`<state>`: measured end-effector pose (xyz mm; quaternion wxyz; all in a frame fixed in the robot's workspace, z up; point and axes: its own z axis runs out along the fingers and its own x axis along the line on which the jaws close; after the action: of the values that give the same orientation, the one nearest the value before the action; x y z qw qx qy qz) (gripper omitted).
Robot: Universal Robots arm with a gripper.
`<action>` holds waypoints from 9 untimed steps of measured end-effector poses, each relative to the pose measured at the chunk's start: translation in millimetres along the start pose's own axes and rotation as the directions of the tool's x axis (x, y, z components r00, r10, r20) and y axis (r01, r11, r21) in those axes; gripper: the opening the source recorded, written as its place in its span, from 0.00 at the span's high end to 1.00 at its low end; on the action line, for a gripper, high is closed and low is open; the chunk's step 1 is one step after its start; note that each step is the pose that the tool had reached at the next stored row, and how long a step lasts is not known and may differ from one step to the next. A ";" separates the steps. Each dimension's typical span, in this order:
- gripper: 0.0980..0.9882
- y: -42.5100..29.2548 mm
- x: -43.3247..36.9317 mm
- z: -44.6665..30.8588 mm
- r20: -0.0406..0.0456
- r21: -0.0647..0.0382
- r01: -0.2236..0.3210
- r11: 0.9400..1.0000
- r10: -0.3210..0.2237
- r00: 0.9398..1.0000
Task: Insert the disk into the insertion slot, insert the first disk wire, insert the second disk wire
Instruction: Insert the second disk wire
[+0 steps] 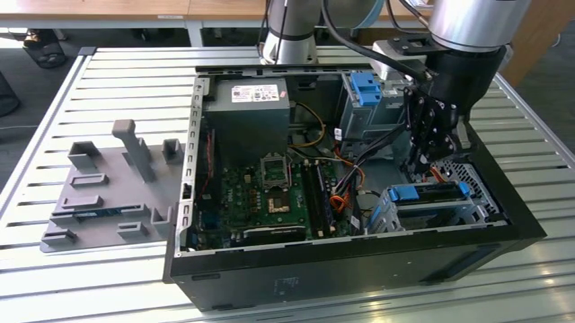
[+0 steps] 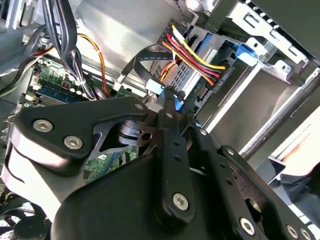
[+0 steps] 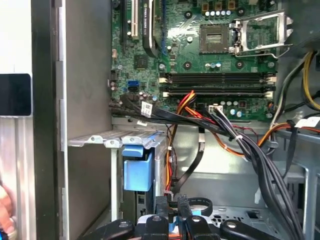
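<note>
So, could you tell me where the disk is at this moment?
In the exterior view the disk sits in the insertion slot at the case's lower right corner, just below the gripper.

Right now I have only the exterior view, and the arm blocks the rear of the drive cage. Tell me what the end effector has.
Observer: In the second wrist view the end effector is pinched on the pale blue plug of a flat black cable.
Operator: Report the other wire.
Observer: The red, yellow and black wires end in a black plug sitting against the disk at its rear edge.
Operator: Say whether the held plug is in.
Observer: It is close beside the disk's rear; I cannot tell if it is seated.
</note>
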<state>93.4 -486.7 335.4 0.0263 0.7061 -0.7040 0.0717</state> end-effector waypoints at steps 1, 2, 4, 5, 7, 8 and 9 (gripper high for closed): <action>0.89 0.0 0.0 0.0 0.000 0.000 0.000 1.000 0.000 1.000; 0.89 0.0 0.0 0.0 0.000 0.000 0.000 1.000 0.000 1.000; 0.89 0.0 0.2 0.2 0.000 0.000 0.000 1.000 0.000 1.000; 0.89 0.0 0.7 0.2 -0.001 0.000 0.000 1.000 0.000 1.000; 0.89 0.0 2.7 0.6 -0.002 0.000 0.000 1.000 0.000 1.000; 0.89 0.0 4.6 1.0 -0.002 0.000 0.000 1.000 0.000 1.000; 0.89 0.1 6.6 1.4 -0.002 0.000 0.000 1.000 0.000 1.000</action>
<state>93.5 -493.4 334.9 0.0267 0.7061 -0.7039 0.0724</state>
